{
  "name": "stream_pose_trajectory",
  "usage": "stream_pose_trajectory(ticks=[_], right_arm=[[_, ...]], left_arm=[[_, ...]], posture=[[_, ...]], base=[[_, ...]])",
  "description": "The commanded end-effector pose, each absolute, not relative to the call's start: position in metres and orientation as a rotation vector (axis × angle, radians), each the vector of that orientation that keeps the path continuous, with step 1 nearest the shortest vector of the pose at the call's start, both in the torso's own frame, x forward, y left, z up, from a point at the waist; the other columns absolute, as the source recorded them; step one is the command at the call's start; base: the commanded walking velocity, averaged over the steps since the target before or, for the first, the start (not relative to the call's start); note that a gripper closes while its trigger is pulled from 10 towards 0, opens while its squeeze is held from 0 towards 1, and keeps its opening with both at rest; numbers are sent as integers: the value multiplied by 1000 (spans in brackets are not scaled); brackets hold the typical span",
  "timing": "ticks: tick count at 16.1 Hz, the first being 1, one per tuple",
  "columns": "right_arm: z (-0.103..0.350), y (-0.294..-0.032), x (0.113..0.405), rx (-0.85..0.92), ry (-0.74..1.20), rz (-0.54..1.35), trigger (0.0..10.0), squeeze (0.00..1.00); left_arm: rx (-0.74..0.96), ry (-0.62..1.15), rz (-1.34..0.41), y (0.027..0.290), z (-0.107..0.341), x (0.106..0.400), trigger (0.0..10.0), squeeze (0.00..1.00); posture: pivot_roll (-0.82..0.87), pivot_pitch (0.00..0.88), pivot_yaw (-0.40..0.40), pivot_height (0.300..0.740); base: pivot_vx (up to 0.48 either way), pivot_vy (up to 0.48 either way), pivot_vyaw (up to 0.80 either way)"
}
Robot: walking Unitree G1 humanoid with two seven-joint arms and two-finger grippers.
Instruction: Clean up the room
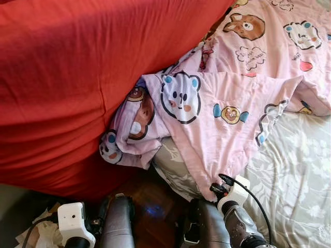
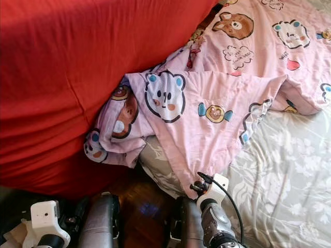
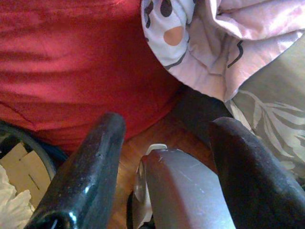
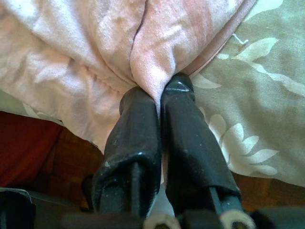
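A pink blanket [image 1: 217, 113] printed with cartoon bears lies rumpled across the bed, one bunched end tucked against a big red cushion [image 1: 77, 77]. My right gripper [image 4: 159, 90] is shut on a fold at the blanket's near corner, right at the bed's edge [image 1: 214, 188]. A pinch of pink cloth sticks up between its black fingers [image 4: 181, 124]. My left gripper [image 3: 164, 129] is open and holds nothing. It hangs low over the wooden floor, pointing toward the red cushion and the blanket's hanging end [image 3: 209, 43].
A grey floral sheet [image 1: 295, 170] covers the mattress on the right. The red cushion takes up the whole left side and leans over the bed. Dark wooden floor [image 1: 150, 201] shows between them. Crumpled paper and cardboard [image 1: 41, 235] lie at the lower left.
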State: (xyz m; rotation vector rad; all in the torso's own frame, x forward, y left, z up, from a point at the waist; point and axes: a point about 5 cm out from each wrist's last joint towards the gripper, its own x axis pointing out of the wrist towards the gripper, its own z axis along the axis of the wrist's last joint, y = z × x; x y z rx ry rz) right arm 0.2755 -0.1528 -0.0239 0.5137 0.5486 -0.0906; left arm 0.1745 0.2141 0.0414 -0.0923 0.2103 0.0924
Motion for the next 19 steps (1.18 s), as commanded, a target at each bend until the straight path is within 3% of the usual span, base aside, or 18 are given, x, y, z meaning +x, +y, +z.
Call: stream_pose_trajectory(ticks=[1, 6, 9, 12, 16, 17, 19], right_arm=[[-35, -156, 262, 528, 591, -124, 0, 0], [-38, -162, 256, 541, 576, -150, 0, 0], [-41, -170, 250, 500, 571, -148, 0, 0], [-48, -195, 234, 492, 554, -236, 0, 0], [-54, -203, 223, 472, 588, -271, 0, 0], [-59, -204, 217, 454, 631, -280, 10000, 0], [-63, -205, 210, 428, 668, -291, 10000, 0]], left_arm=[[-89, 257, 105, 218, 31, 168, 10000, 0], [-82, 292, 127, 227, 15, 176, 10000, 0], [-74, 332, 150, 232, 1, 183, 10000, 0], [-62, 418, 148, 233, -21, 192, 10000, 0], [-48, 484, 145, 235, -33, 200, 10000, 0], [-52, 537, 151, 233, -42, 201, 10000, 0], [-60, 590, 164, 231, -49, 201, 10000, 0]], posture=[[236, 323, -84, 635], [220, 246, -84, 635], [184, 137, -82, 635], [148, 21, -74, 635], [108, 0, -75, 635], [88, 0, -73, 635], [84, 0, -77, 635]], base=[[0, 0, 0], [0, 0, 0], [0, 0, 0], [0, 0, 0], [0, 0, 0], [0, 0, 0], [0, 0, 0]])
